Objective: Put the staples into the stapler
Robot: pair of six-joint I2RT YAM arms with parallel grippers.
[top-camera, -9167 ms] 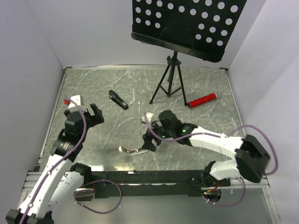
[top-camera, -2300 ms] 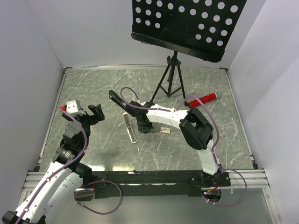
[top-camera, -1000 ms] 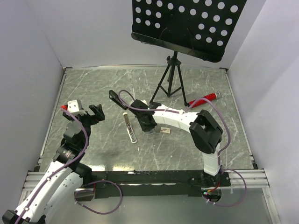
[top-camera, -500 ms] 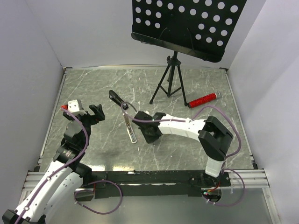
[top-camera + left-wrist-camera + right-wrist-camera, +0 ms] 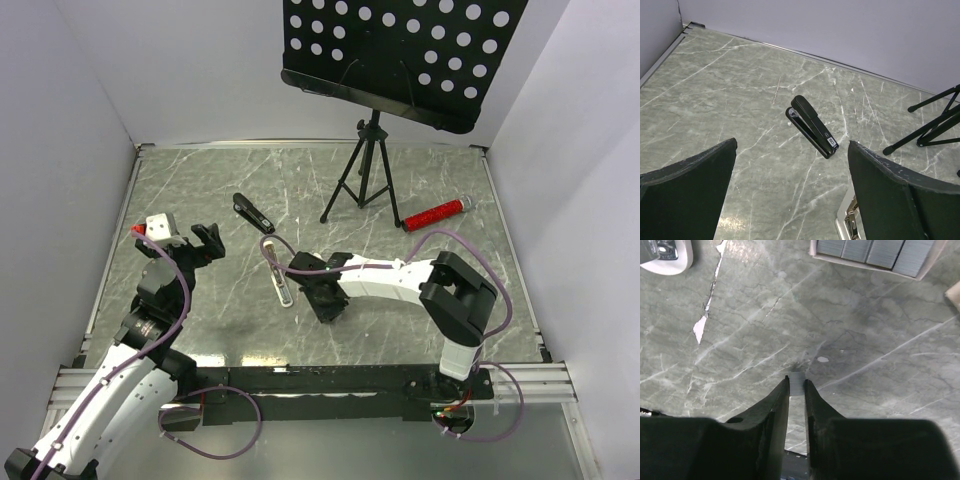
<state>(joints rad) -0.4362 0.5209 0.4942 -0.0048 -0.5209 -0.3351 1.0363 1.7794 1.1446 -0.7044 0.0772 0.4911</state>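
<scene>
Moved: right gripper (image 5: 796, 382) drawn nearer, clear of staple box (image 5: 870, 267) | Jaws: right pinches staples (image 5: 797, 385) at tips, ready for loading; left gripper (image 5: 207, 243) spread wide, empty | Target: stapler (image 5: 279, 273) lies open, just left.

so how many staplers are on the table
2. A closed black stapler lies left of centre; an opened silver stapler lies nearer the arms, just left of the right gripper. The right arm could be hiding something small.
</scene>
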